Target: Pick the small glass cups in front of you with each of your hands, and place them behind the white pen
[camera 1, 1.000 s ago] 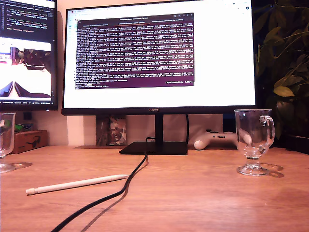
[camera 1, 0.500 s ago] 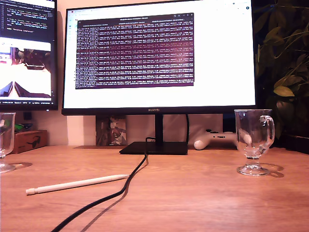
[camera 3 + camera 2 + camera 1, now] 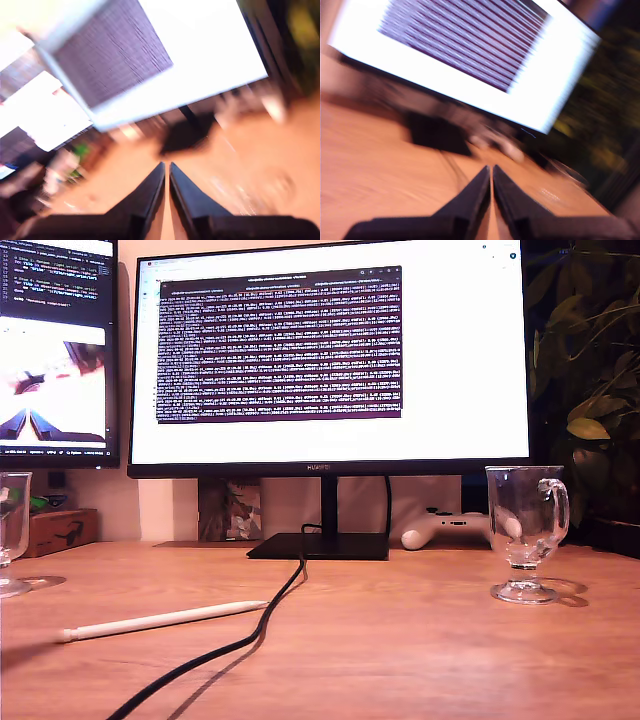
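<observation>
1. Both grippers, my first gripper (image 3: 491, 172) and my second gripper (image 3: 166, 167), have their jaws together, holding nothing.
2. One glass cup (image 3: 526, 532) stands at the exterior view's right, the other cup (image 3: 12, 532) at its left edge, the white pen (image 3: 160, 620) between.
3. I should open wide and approach each cup slowly.

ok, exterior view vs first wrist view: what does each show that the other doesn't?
Only the exterior view: the white pen lying on the desk, the black cable crossing by its tip, a second monitor and a partly cropped glass cup at that view's left edge.

Only the first wrist view: my first gripper, jaws nearly together, nothing between them.

Both: the large monitor, its stand base, the wooden desk, dark plant leaves, and, blurred in the wrist view, a game controller and probably the glass cup at the exterior view's right.
</observation>
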Robot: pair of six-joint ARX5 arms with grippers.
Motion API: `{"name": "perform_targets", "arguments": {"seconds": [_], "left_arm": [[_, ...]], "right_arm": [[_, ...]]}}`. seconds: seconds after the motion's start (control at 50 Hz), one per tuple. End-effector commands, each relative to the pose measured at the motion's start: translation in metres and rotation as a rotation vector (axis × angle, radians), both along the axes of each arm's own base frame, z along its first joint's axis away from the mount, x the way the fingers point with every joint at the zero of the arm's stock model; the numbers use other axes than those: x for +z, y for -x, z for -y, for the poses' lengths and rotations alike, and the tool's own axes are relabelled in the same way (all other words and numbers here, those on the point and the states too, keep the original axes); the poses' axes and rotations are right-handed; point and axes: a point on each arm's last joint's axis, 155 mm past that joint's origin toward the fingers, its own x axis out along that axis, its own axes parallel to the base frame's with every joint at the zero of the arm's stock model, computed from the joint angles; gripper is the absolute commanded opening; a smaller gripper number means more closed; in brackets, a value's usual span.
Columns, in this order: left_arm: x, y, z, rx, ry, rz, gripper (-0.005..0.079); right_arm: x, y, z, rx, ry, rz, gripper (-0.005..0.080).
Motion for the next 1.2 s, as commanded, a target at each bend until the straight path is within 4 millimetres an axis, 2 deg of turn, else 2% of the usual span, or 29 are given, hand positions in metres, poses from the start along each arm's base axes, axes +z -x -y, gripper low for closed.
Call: {"name": "perform_targets", "arguments": {"seconds": [0.0,0.22,0.46,0.72,0.92,1.04,1.12,1.18], "left_arm": [[0.022,0.01,0.007,-0.048,-0.001,0.022,-0.0019],[0.045,0.018,0.019,-0.136,-0.081,-0.046,-0.0019],[0.074,-0.005,0.012,-0.104,-0.252,-0.146,-0.0019],[0.097,-0.036,-0.02,0.016,-0.523,-0.285,-0.0019],[0.089,-0.054,-0.046,0.068,-0.694,-0.479,-0.0019],[0.09,-0.07,-0.054,0.094,-0.727,-0.522,-0.0019],[0.092,-0.08,-0.054,0.09,-0.729,-0.53,-0.0019],[0.092,-0.086,-0.053,0.088,-0.73,-0.537,-0.0018]], "right_arm": [[0.003,0.0,-0.003,0.02,0.002,-0.051,0.0],[0.033,0.0,-0.008,0.068,0.121,-0.163,0.0],[0.043,-0.017,-0.011,0.128,0.246,-0.323,0.0],[0.014,-0.041,-0.014,0.18,0.303,-0.6,0.0],[-0.005,-0.06,-0.003,0.126,0.428,-0.697,0.0003],[-0.01,-0.07,-0.004,0.116,0.463,-0.723,0.0058],[-0.016,-0.077,-0.009,0.13,0.483,-0.75,0.0065],[-0.023,-0.081,-0.015,0.155,0.494,-0.776,0.012]]}}
